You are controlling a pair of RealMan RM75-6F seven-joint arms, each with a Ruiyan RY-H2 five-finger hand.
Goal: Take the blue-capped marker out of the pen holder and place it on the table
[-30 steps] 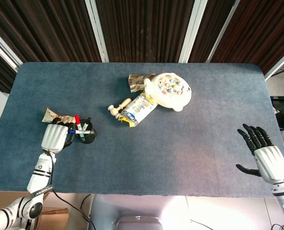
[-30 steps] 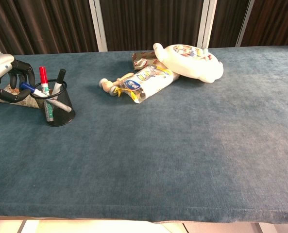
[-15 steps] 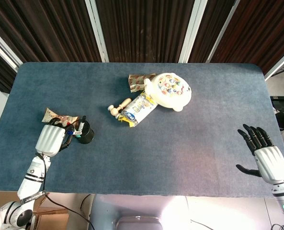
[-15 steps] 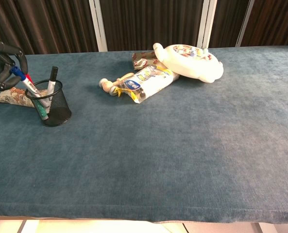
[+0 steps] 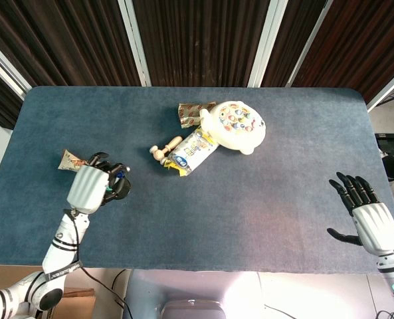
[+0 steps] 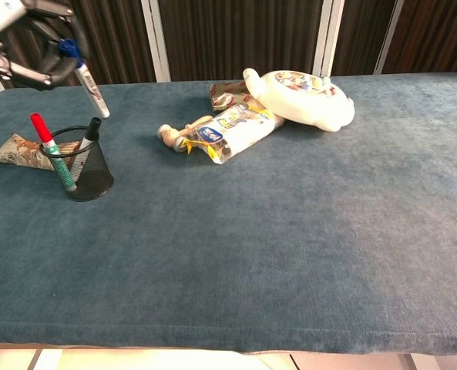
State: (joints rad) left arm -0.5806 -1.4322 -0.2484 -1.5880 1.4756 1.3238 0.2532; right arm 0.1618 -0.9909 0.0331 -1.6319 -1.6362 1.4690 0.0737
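My left hand (image 6: 29,48) is raised above the table at the top left of the chest view and holds the blue-capped marker (image 6: 92,86), which hangs cap-up and clear of the holder. Below it stands the black mesh pen holder (image 6: 88,171) with a red-capped marker (image 6: 49,142) and a black-capped marker (image 6: 90,132) in it. From the head view my left hand (image 5: 90,187) covers most of the pen holder (image 5: 123,189). My right hand (image 5: 368,218) hovers over the table's front right corner, fingers spread and holding nothing.
A patterned snack packet (image 6: 18,150) lies left of the holder. At the table's middle back sit a white toy (image 5: 235,125), a snack bag (image 5: 193,151), a wooden figure (image 5: 165,147) and a brown packet (image 5: 195,110).
My left hand gripped the blue-capped marker in the holder, then rose and moved right with it. The marker is out of the holder. The right hand has stayed still.
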